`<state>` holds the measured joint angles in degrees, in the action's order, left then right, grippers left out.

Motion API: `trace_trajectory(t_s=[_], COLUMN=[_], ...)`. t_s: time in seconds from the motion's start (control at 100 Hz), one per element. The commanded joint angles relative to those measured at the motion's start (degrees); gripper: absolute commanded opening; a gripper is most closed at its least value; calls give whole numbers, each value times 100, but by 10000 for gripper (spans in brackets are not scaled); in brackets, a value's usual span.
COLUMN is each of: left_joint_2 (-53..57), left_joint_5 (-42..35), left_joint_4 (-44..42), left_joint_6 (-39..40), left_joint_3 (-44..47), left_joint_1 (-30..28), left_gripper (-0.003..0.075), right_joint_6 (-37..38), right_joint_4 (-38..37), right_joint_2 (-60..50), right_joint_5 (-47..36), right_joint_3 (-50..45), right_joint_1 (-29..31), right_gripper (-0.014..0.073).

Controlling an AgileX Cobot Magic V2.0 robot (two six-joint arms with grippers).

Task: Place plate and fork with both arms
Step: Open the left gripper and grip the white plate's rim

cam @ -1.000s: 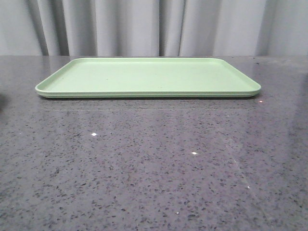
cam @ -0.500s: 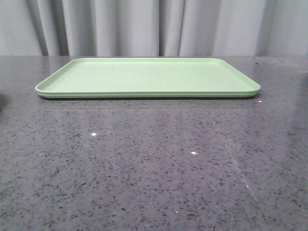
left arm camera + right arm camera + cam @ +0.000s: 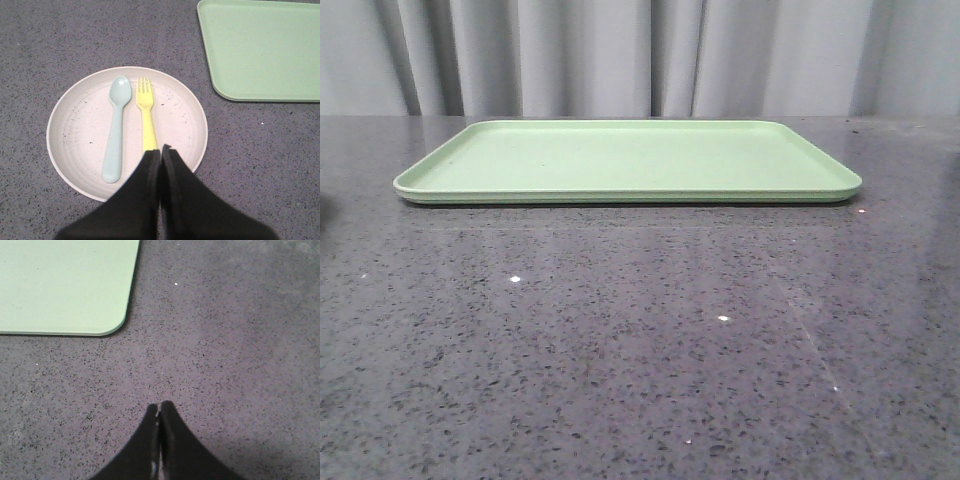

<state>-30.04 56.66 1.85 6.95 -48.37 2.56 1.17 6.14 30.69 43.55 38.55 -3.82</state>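
Front view: neither arm nor gripper in frame; round cream speckled plate, yellow plastic fork and pale blue-green plastic spoon all out of frame.

Left wrist view: black left gripper (image 3: 160,150), fingertips pressed together, covers the end of the yellow plastic fork (image 3: 146,115) handle and the nearest rim of the round cream speckled plate (image 3: 75,135). Whether the fingertips touch the handle cannot be told. Flat light-green rectangular tray (image 3: 260,50) cut off by two frame edges.

Right wrist view: tray (image 3: 65,285) cut off likewise, one rounded corner visible. Black right gripper (image 3: 159,409) body runs off frame.
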Motion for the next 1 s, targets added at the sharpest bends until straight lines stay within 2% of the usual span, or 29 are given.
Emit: trace_trajectory(t_s=[0.0, 0.18, 0.26, 0.31, 0.38, 0.5, 0.59, 0.86, 0.99], left_joint_2=[-81, -81, -81, -81, -81, -81, -81, -81, -81], left_joint_5=[-306, -293, -293, -293, -293, -293, -341, -456, -502], left_joint_4=[44, 33, 33, 33, 33, -18, -97, -111, -438], left_joint_6=[43, 43, 43, 43, 43, 43, 43, 43, 79], left_joint_3=[-190, -190, -190, -190, -190, -190, -190, -190, -190], left_joint_1=[1, 1, 1, 1, 1, 1, 1, 1, 1], left_gripper=[-20, -18, 20, 78, 202, 488, 600, 608, 608], right_joint_6=[-16, -16, -16, -16, -16, -16, -16, -16, -16], right_joint_4=[29, 29, 29, 29, 29, 29, 29, 29, 29], right_joint_2=[74, 74, 74, 74, 74, 74, 74, 74, 74], right_joint_5=[-332, -350, -350, -350, -364, -377, -383, -508, -508], right_joint_3=[199, 199, 199, 199, 199, 199, 199, 199, 199], right_joint_1=[34, 34, 34, 34, 34, 34, 34, 34, 34], right_gripper=[-120, -108, -49, 25, 153, 384, 479, 490, 490])
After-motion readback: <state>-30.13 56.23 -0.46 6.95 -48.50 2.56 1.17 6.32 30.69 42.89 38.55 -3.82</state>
